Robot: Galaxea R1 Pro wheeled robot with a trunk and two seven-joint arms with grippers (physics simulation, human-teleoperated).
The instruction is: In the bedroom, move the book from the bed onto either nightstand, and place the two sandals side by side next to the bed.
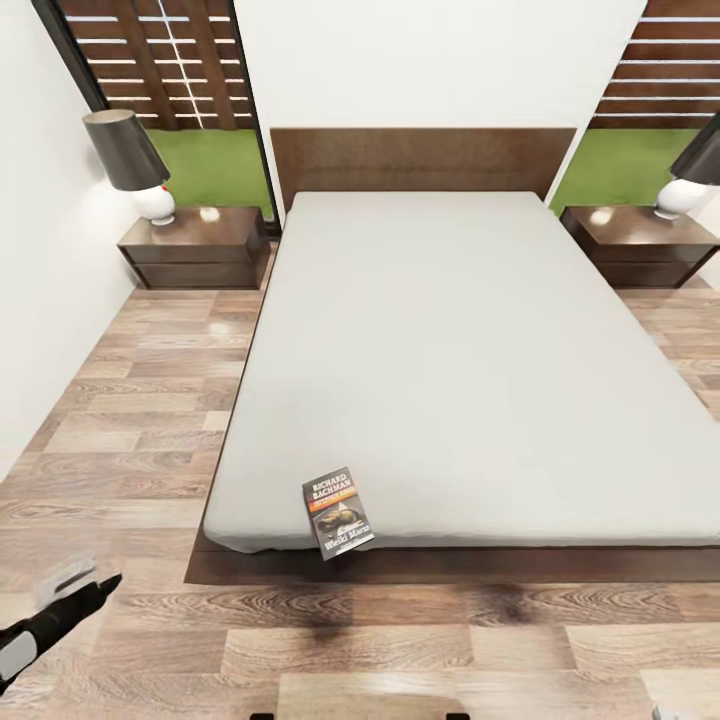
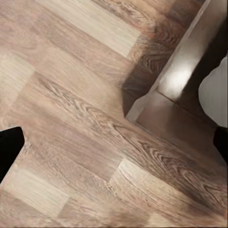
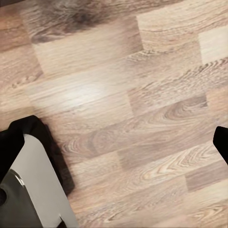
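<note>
Grey-white mattress of the bed [image 1: 470, 360] carries the book [image 1: 338, 513] at its near edge, left of centre, one corner overhanging the dark frame. Nightstands sit far left [image 1: 195, 246] and far right [image 1: 640, 243], each with a lamp. Left gripper [image 1: 62, 603] hangs low over the plank floor [image 1: 150, 420], fingers spread wide, empty; right gripper [image 3: 118, 142] likewise apart over bare boards. Book looks thin, light, slightly flexible; likely best pinched at the overhanging corner across its covers.
</note>
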